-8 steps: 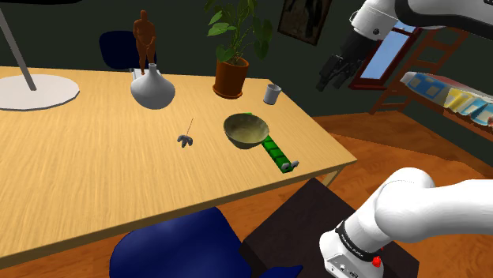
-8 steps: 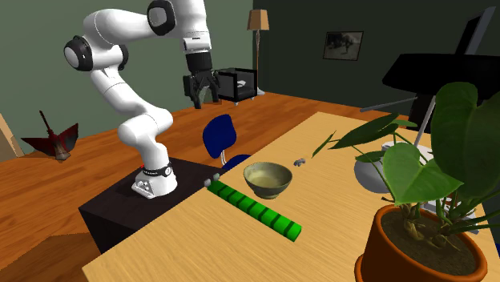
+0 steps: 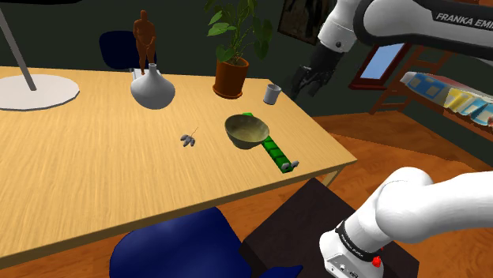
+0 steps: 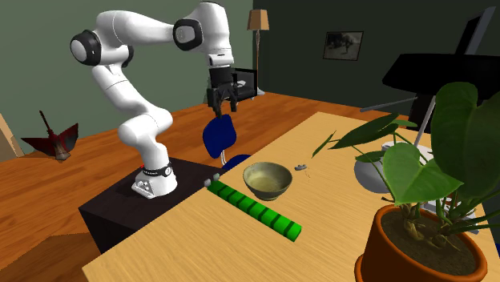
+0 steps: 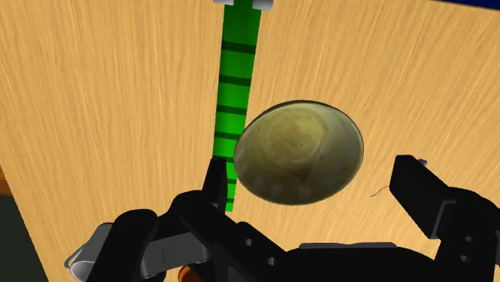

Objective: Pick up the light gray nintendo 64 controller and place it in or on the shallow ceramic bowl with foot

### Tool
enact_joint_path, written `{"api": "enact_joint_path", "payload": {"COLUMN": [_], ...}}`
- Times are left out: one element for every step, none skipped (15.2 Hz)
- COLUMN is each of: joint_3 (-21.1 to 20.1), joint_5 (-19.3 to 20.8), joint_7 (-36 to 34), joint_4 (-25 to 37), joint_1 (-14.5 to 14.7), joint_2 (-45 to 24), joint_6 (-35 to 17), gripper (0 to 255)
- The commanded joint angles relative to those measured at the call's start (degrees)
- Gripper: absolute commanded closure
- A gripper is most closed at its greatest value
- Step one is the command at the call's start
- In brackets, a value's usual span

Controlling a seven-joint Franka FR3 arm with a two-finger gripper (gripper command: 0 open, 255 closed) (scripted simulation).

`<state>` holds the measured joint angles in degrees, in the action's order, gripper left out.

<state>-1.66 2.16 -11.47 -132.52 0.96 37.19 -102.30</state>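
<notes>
One small grey controller (image 3: 187,140) is laid flat on the wood-grained table (image 3: 95,174), near the round, olive-glazed bowl (image 3: 246,130) but apart from it. One segmented green bar (image 3: 276,152) is set just beside the bowl. The black gripper (image 3: 310,79) is held aloft, fingers spread, nothing clasped.

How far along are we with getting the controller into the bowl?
Nothing is done yet: the controller lies on the table, apart from the empty bowl. In hand: the gripper hovers high up, open and empty, facing the bowl. Left: reach the controller, grasp, lift, place it in the bowl.
</notes>
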Motion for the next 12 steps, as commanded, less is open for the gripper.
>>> {"api": "enact_joint_path", "payload": {"joint_3": [-1.65, -2.49, -3.33, -4.17, -5.00, -5.81, -6.62, -7.43, -8.22, -8.98, -9.73, -10.49], "joint_5": [-0.36, -0.49, -0.56, -0.60, -0.58, -0.50, -0.37, -0.18, 0.08, 0.42, 0.82, 1.29], "joint_7": [-2.12, -3.19, -4.27, -5.35, -6.45, -7.56, -8.69, -9.83, -11.00, -12.19, -13.40, -14.63], "joint_4": [-0.61, -0.64, -0.59, -0.46, -0.26, 0.03, 0.39, 0.84, 1.36, 1.96, 2.64, 3.41], "joint_1": [0.40, 0.58, 0.74, 0.88, 1.01, 1.14, 1.24, 1.33, 1.41, 1.49, 1.55, 1.60], "joint_2": [-2.17, -3.59, -5.07, -6.62, -8.22, -9.88, -11.59, -13.36, -15.17, -17.03, -18.93, -20.87], "joint_6": [-2.70, -4.07, -5.42, -6.75, -8.06, -9.33, -10.57, -11.77, -12.93, -14.05, -15.11, -16.13], "gripper": [0, 0, 0, 0, 0, 0, 0, 0, 0, 0, 0, 0]}}
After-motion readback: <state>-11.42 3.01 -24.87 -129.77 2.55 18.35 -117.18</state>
